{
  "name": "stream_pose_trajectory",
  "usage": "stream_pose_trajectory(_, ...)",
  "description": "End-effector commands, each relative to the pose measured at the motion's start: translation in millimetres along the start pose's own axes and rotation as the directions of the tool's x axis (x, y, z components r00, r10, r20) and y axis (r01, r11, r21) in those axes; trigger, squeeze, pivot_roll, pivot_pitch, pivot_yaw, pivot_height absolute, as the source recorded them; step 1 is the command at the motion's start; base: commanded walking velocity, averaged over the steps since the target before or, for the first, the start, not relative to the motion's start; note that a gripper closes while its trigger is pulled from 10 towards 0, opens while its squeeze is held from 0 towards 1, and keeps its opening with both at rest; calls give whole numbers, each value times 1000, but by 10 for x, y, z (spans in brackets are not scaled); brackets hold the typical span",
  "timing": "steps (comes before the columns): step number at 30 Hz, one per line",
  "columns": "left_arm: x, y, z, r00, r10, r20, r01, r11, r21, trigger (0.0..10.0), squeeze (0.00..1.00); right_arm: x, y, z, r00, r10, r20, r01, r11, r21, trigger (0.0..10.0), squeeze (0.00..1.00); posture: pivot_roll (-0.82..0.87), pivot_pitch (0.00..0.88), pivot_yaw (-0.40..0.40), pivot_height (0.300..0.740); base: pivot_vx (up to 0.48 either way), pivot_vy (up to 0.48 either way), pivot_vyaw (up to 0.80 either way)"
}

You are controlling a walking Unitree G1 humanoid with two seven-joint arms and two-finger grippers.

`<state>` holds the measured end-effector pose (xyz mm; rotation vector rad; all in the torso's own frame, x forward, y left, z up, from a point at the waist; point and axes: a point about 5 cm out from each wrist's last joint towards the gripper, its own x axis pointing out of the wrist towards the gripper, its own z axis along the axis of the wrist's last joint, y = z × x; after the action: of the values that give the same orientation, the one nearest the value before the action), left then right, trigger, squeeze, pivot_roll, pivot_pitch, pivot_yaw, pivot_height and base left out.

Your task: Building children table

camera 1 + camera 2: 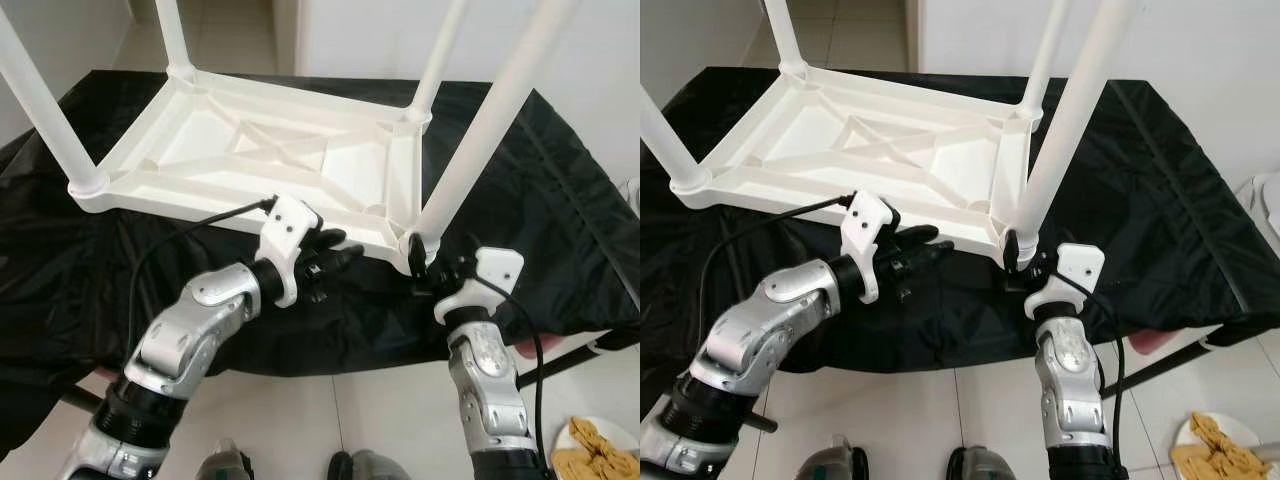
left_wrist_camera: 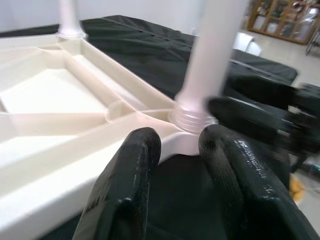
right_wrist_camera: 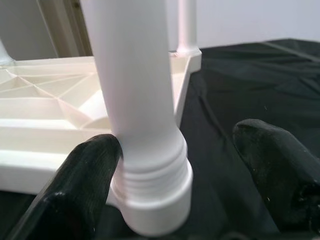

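Right wrist view has the right gripper (image 3: 172, 170) with fingers apart, one pad touching the threaded base of the near leg (image 3: 137, 90), the other clear of it; left gripper (image 1: 335, 252), fingers slightly parted and empty, sits against the near rim of the upturned white plastic tabletop (image 1: 250, 150) beside that leg's socket; tabletop lies on black cloth (image 1: 520, 200). Plastic looks light, stiff, slick; grip low, near the threads.

Three of the four white table legs (image 1: 485, 130) run off the top edge.
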<state>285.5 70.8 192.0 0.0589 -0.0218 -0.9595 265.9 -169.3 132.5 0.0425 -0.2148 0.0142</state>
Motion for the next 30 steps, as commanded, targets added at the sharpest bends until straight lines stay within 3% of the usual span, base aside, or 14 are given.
stream_pose_trajectory(1, 12, 61, -21, 1000, 4, -12, -4, 1000, 21, 10000, 0, -38, -3, 11, 999, 36, 0, -36, 999, 17, 10000, 0, 16, 84, -32, 740, 0, 0, 0)
stream_pose_trajectory(2, 39, 180, -16, 999, 43, -21, -42, 998, 47, 10000, 0, -84, 48, -22, 990, 136, -29, -135, 990, 51, 10000, 0, 17, 86, -29, 740, 0, 0, 0)
stream_pose_trajectory(8, 84, 353, -5, 996, 84, -41, -79, 991, 104, 10000, 0, -96, 11, -9, 977, 211, -29, -210, 976, 58, 10000, 0, 11, 90, -23, 740, 0, 0, 0)
stream_pose_trajectory(13, 177, 505, -5, 992, 101, -77, -80, 968, 237, 10000, 0, -156, 48, -8, 955, 295, -44, -292, 955, 50, 10000, 0, 12, 97, -25, 740, 0, 0, 0)
stream_pose_trajectory(19, 292, 568, -85, 984, 54, -170, 2, 949, 315, 10000, 0, -240, 82, 3, 922, 383, -60, -376, 920, 110, 10000, 0, 12, 108, -23, 740, 0, 0, 0)
stream_pose_trajectory(22, 363, 589, -217, 956, 7, -293, 94, 940, 329, 10000, 0, -304, 15, 0, 883, 459, -96, -450, 887, 101, 10000, 0, -5, 122, -11, 740, 0, 0, 0)
stream_pose_trajectory(25, 406, 584, -298, 929, -31, -368, 168, 922, 348, 10000, 0, -279, -108, 48, 882, 460, -102, -452, 887, 91, 10000, 0, -13, 127, -6, 740, 0, 0, 0)
stream_pose_trajectory(30, 468, 630, -368, 901, -26, -434, 206, 904, 374, 10000, 0, -255, -191, 120, 889, 448, -93, -443, 894, 70, 10000, 0, -27, 137, 4, 740, 0, 0, 0)
